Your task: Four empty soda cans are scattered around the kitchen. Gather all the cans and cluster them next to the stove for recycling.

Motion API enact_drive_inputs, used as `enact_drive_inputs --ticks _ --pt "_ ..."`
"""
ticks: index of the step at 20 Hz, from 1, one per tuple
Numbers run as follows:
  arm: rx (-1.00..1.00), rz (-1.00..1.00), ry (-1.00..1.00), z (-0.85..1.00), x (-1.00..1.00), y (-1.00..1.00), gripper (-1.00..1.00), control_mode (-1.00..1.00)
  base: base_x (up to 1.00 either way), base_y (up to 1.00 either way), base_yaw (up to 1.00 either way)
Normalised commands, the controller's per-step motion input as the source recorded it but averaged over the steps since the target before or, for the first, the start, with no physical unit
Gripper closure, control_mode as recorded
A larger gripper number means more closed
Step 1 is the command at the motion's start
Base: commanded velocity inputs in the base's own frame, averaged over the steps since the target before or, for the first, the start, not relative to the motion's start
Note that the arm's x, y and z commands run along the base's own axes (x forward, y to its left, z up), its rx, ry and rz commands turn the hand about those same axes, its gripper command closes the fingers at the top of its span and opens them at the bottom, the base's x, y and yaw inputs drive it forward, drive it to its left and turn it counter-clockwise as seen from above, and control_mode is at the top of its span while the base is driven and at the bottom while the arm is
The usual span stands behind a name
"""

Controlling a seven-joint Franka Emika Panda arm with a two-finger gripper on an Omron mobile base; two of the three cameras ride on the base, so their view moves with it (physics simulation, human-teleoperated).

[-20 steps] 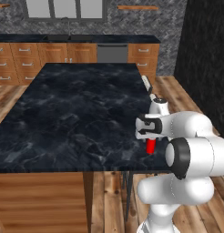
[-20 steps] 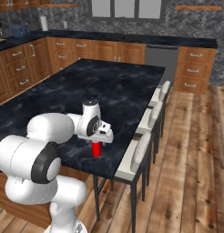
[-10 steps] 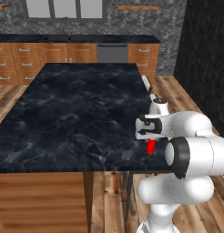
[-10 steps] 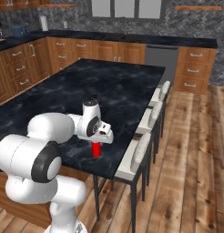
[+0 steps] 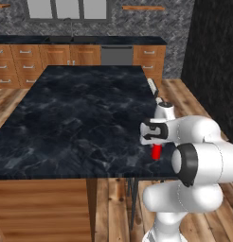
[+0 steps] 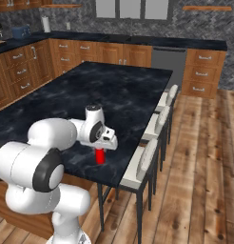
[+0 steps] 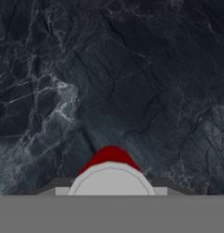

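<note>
A red soda can (image 5: 156, 151) stands upright on the black marbled island, close to its near right corner. My gripper (image 5: 156, 144) reaches down over it from above and is shut on the can. From the other side, the red can (image 6: 100, 156) shows below the white hand, with the gripper (image 6: 101, 149) on its top part. In the hand view the can's silvery top and red shoulder (image 7: 110, 159) sit between the fingertips at the bottom. The stove is out of view.
The island counter (image 5: 76, 118) stretches away to the left and back. White stools (image 6: 146, 159) line its right edge just beside the can. Wood cabinets and a dishwasher (image 5: 116, 55) run along the back wall. Plank floor (image 6: 199, 167) lies to the right.
The fingers have closed on the red can. Arm, can and base stand where they were.
</note>
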Motion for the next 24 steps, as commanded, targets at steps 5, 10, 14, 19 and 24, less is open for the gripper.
enact_drive_inputs --ticks 5,10,14,19,24 --pt "0.0 0.07 -0.04 0.29 0.0 0.24 1.0 -1.0 0.0 0.0 0.0" --pt "0.01 0.12 -0.02 0.46 0.03 0.3 1.0 -1.0 0.0 0.0 0.0" --pt "0.0 0.15 0.04 0.45 0.0 0.39 1.0 -1.0 0.0 0.0 0.0" --pt "0.0 0.17 0.06 0.33 0.0 0.45 1.0 -1.0 0.0 0.0 0.0" --pt "0.0 0.16 0.05 0.25 0.0 0.52 1.0 -1.0 0.0 0.0 0.0"
